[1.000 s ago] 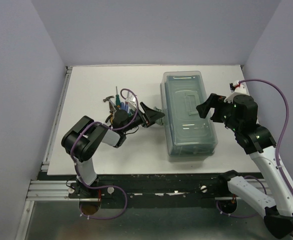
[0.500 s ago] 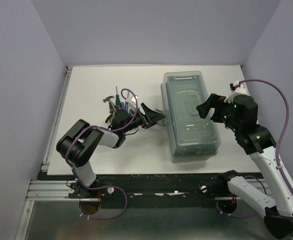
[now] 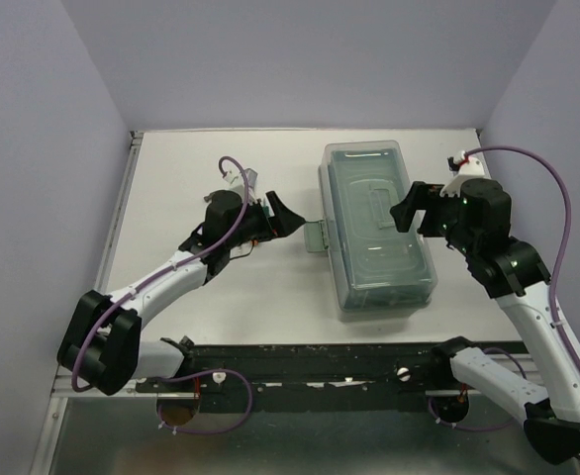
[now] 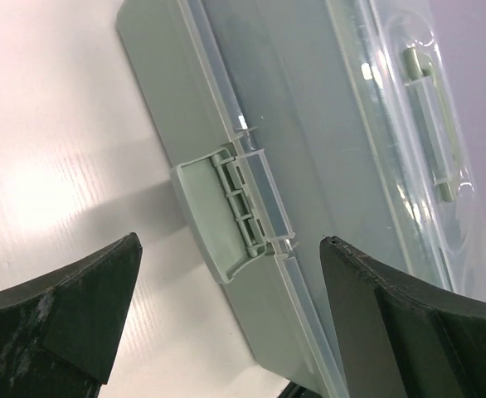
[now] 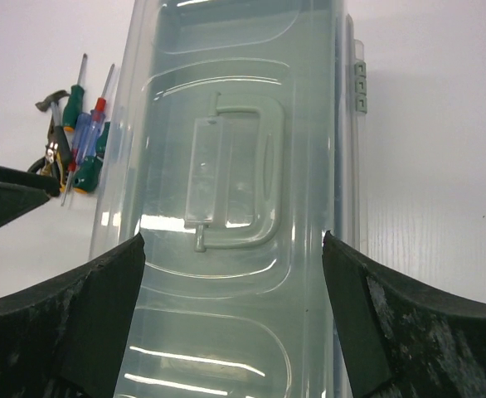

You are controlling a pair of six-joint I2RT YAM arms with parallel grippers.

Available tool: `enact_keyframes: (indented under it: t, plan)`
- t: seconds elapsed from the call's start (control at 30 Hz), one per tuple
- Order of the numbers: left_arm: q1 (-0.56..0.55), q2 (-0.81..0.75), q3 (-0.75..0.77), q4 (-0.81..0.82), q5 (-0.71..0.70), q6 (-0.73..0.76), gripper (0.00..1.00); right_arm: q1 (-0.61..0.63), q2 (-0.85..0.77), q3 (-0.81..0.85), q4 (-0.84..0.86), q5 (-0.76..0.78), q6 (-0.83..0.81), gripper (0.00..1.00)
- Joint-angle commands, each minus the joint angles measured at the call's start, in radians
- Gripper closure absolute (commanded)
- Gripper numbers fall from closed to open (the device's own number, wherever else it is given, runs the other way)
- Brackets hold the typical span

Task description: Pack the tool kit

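The grey-green toolbox [image 3: 374, 237] lies shut under its translucent lid, with the top handle [image 5: 235, 174] folded flat. Its left side latch [image 3: 315, 236] sticks out, flipped open, and it shows close up in the left wrist view [image 4: 214, 211]. My left gripper [image 3: 288, 218] is open and empty, just left of that latch. My right gripper [image 3: 405, 212] is open and empty above the lid's right half. Green, red and blue screwdrivers [image 5: 84, 137], the pliers [image 5: 56, 157] and the hammer head [image 5: 51, 101] lie left of the box. My left arm hides them in the top view.
The table's raised left rail [image 3: 122, 208] runs along the left. The right-side hinges [image 5: 359, 83] of the toolbox face bare white table. Purple cables loop over both wrists.
My left arm has stretched out and its gripper has drawn back a little left, uncovering the open latch. The toolbox's near end turned slightly right. The right gripper barely moved.
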Motion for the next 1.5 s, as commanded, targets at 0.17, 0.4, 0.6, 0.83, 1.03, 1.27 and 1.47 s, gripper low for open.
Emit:
enact_keyframes:
  t: [0.17,0.4,0.6,0.83,1.03,1.27,1.47]
  plan:
    - [-0.035,-0.022,0.212,-0.357,-0.04,0.232,0.01,0.259,0.146,0.122,-0.114,0.235,-0.065,0.05]
    - [-0.029,0.039,0.227,-0.425,-0.025,0.249,0.01,0.415,0.324,0.24,-0.141,0.421,-0.042,0.05]
    - [-0.024,0.048,0.189,-0.382,-0.007,0.215,0.01,0.51,0.512,0.377,-0.206,0.516,-0.048,0.05]
    - [-0.016,0.078,0.161,-0.33,0.016,0.184,0.01,0.53,0.687,0.512,-0.311,0.581,-0.033,0.07]
    - [-0.009,0.078,0.14,-0.294,0.03,0.167,0.01,0.531,0.758,0.552,-0.339,0.558,-0.041,0.19]
    - [0.001,0.067,0.131,-0.288,0.033,0.173,0.01,0.531,0.864,0.622,-0.442,0.579,0.002,0.35]
    - [0.007,0.073,0.129,-0.279,0.048,0.173,0.01,0.53,0.891,0.63,-0.454,0.556,0.017,0.49]
